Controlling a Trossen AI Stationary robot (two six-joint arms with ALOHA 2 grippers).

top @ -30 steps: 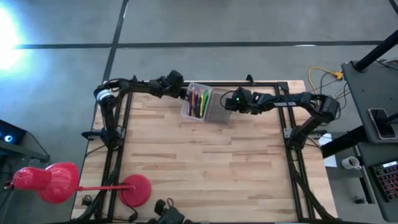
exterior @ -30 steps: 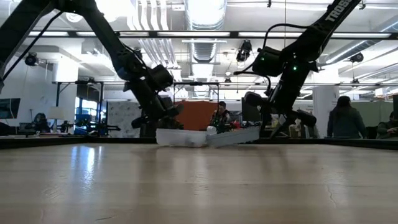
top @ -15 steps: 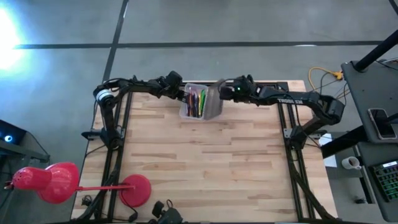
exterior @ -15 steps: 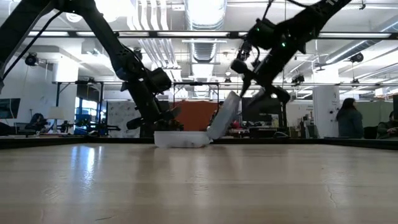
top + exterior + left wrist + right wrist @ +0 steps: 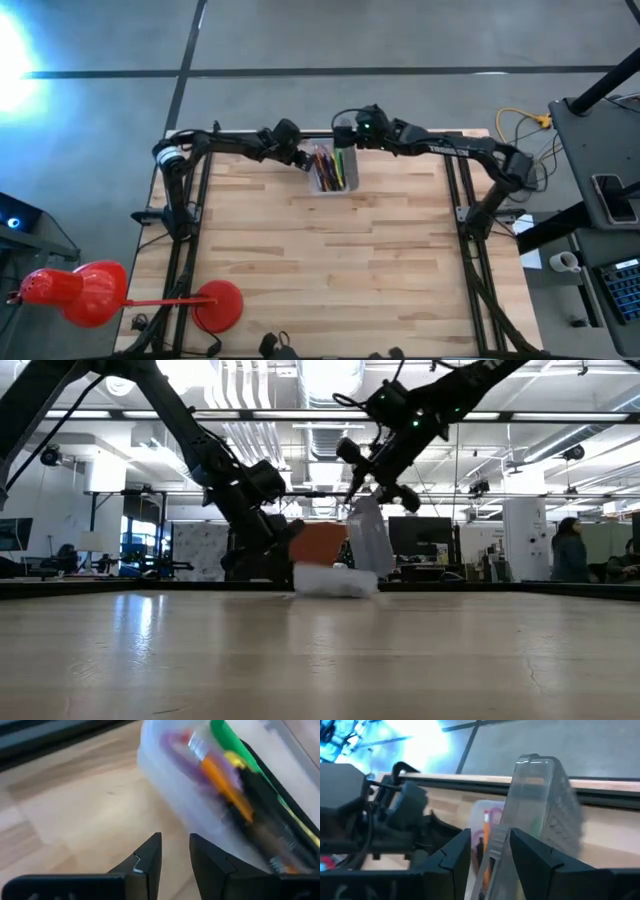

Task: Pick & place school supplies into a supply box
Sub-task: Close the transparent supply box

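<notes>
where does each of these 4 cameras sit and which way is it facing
High: above the table, looking straight down on both arms and the supply box.
Low: at tabletop height, level across; both arms drop in, lid upright.
Left wrist: past the left end effector at the pen-filled box.
Right wrist: past the right end effector pushing up the lid.
All four share the box.

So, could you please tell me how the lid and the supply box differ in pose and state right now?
The lid is lifted off the table and stands tilted on edge, pushed up by the right hand; the supply box lies flat on the table. The lid carries nothing, while the box holds pens. The left hand sits beside the box without gripping it. Both are translucent plastic.
</notes>
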